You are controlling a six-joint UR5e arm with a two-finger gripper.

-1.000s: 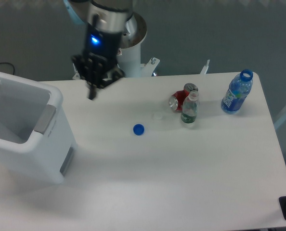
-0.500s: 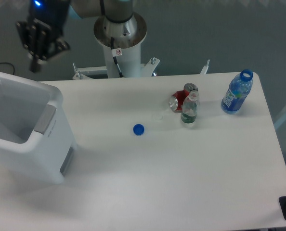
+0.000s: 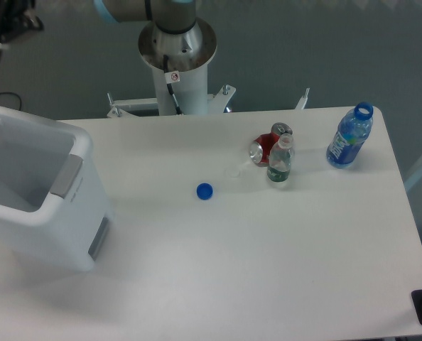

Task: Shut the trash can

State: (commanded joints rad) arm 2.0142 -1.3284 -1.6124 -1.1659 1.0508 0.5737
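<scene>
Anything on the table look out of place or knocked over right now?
A loose blue cap lies alone mid-table, and the blue bottle at the far right stands uncapped. A crushed red can lies on its side against the small clear bottle. The trash can sits open and angled to the table edge. Nothing looks spilled.

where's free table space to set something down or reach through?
Bare: the whole near half of the table, and the stretch between the trash can and the blue cap. Crowded: far right, where the crushed can, small bottle and a clear cap cluster, with the blue bottle near the corner.
</scene>
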